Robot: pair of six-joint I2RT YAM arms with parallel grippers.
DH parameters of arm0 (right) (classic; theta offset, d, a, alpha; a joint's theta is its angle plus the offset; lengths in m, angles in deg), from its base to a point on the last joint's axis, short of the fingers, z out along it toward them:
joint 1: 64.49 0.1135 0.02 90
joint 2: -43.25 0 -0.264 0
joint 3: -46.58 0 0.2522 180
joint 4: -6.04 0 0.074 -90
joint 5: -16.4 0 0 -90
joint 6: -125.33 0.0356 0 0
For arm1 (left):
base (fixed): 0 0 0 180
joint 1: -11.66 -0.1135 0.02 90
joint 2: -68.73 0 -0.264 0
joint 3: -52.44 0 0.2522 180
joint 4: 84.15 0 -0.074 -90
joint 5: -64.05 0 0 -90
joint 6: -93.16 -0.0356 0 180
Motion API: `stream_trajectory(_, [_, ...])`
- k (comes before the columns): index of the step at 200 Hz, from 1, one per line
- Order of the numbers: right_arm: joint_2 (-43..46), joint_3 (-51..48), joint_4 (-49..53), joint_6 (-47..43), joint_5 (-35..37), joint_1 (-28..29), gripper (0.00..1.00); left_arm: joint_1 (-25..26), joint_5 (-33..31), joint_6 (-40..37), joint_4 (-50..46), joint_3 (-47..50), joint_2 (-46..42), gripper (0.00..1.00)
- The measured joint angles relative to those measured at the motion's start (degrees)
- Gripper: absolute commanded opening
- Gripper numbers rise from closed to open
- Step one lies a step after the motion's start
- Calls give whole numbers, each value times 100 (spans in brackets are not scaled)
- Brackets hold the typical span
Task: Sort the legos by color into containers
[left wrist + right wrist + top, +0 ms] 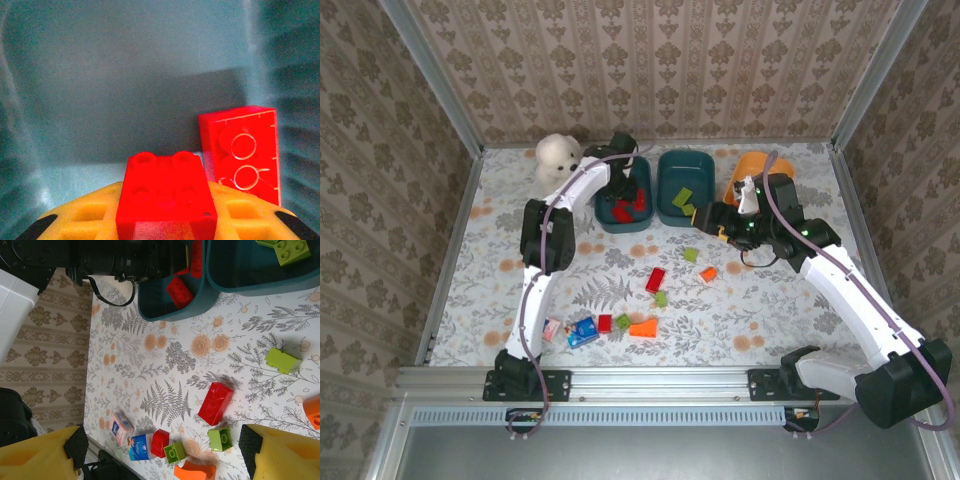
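Observation:
My left gripper (621,196) reaches down into the left teal tub (642,172) and is shut on a red lego (165,200) held between its yellow fingers (90,215). Another red lego (245,150) stands against the tub wall (125,75). The middle teal tub (662,170) holds two green legos (682,198). My right gripper (696,213) hovers open and empty in front of that tub. Below it lie a red lego (215,403), green legos (283,360) (220,438) and an orange lego (195,471). The orange tub (752,168) sits behind the right arm.
A white teddy bear (558,158) sits at the back left beside the tubs. A blue toy piece (583,331) and a pink-and-white card (552,329) lie near the front edge among more legos (605,322). Patterned walls enclose the table.

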Motion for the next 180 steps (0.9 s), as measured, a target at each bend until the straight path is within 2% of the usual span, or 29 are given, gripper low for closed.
stream_trajectory(14, [-15, 0, -33, 0, -2, 0, 82, 0, 2, 39, -42, 0, 0, 48])
stream_trajectory(29, [-72, 0, -57, -2, 0, 0, 82, 2, 9, 72, -74, 0, 0, 53])
stream_trajectory(74, [-247, 22, 81, -251, 107, 35, 81, 2, 31, 146, -125, -85, -4, 59])
stream_trajectory(100, [-330, 153, 391, -597, 409, 289, 79, 0, 48, 286, -125, -122, -160, 64])
stream_trajectory(117, [-448, 232, 542, -822, 608, 682, 77, 2, 68, 417, -63, -44, -476, 66])
stream_trajectory(136, [-632, 254, 658, -1178, 846, 1375, 76, 0, 120, 636, 205, 514, -1220, 67])
stream_trajectory(155, [-787, 247, 706, -1733, 1051, 2166, 77, 0, 195, 901, 599, 1499, -2334, 68])
stream_trajectory(180, [-874, 103, 647, -2791, 1191, 3132, 78, -90, 291, 1355, 1215, 3259, -4072, 68])
